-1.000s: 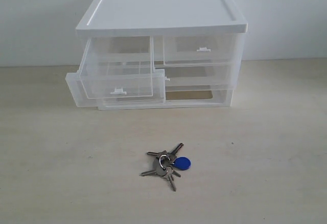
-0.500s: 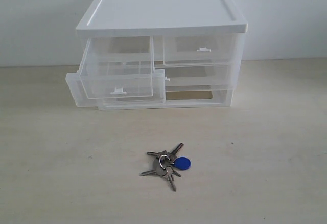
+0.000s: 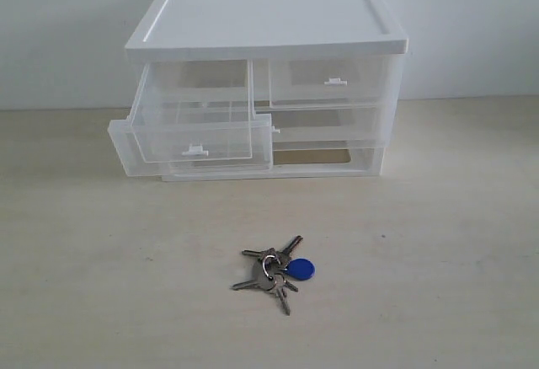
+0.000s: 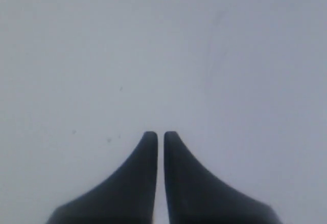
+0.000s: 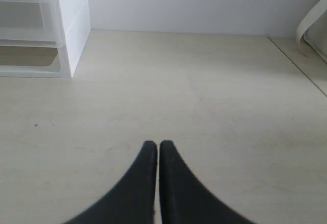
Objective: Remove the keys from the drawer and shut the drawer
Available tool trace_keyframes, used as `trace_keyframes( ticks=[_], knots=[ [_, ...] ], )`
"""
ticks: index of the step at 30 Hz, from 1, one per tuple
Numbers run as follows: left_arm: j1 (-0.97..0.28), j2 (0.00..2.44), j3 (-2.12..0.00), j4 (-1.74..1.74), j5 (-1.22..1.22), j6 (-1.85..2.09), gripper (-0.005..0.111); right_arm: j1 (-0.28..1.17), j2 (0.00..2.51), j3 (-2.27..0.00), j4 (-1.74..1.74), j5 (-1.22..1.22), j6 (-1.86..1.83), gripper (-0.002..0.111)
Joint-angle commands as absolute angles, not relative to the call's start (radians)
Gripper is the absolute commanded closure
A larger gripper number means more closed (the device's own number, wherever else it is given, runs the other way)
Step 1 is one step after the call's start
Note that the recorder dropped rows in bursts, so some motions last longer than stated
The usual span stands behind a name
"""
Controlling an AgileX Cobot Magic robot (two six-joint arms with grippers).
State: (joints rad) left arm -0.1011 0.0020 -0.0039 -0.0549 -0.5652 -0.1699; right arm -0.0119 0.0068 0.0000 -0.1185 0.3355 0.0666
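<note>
Already the keys [image 3: 274, 272] lie out on the table [image 3: 438, 243], well apart from the unit [image 3: 269, 15].
The drawer [image 3: 195, 133] juts open past the unit's front edge, and bare tabletop rings the keys. The left gripper [image 4: 160, 134] and right gripper [image 5: 157, 144] are pinched together, empty.

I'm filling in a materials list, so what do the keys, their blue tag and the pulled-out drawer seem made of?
The keys look like metal: silvery grey with a dull sheen. The blue tag is probably plastic, opaque and smooth. The drawer looks like clear, slightly frosted plastic; its far walls show through the front.
</note>
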Motion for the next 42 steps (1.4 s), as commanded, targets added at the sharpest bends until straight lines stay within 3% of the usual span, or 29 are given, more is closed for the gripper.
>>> trace_keyframes(
  ticks=[1, 3, 7, 12, 20, 25, 31, 42],
  knots=[
    [-0.103, 0.022, -0.086, 0.019, -0.427, -0.317, 0.102, -0.019, 0.0, 0.0, -0.117, 0.334, 0.07, 0.108],
    [-0.103, 0.102, -0.168, 0.11, -0.29, -0.355, 0.102, -0.019, 0.0, 0.0, -0.117, 0.334, 0.07, 0.108],
    [-0.103, 0.325, -0.262, 0.472, -0.246, -0.686, 0.102, -0.019, 0.0, 0.0, -0.117, 0.334, 0.07, 0.108],
    [-0.103, 0.666, -0.322, 0.829, -0.457, -0.927, 0.102, -0.019, 0.0, 0.0, -0.117, 0.334, 0.07, 0.108],
    [-0.103, 1.179, -0.322, 0.759, -0.822, -0.728, 0.102, -0.019, 0.0, 0.0, -0.117, 0.334, 0.07, 0.108],
    [-0.178, 1.501, -0.322, 0.6, -1.111, -0.447, 0.102, -0.019, 0.0, 0.0, -0.117, 0.334, 0.07, 0.108],
    [-0.274, 1.706, -0.418, 0.396, -1.144, -0.29, 0.102, -0.019, 0.0, 0.0, -0.117, 0.334, 0.07, 0.108],
    [-0.28, 1.812, -0.652, 0.352, -1.054, -0.264, 0.102, -0.019, 0.0, 0.0, -0.117, 0.334, 0.07, 0.108]
  ],
)
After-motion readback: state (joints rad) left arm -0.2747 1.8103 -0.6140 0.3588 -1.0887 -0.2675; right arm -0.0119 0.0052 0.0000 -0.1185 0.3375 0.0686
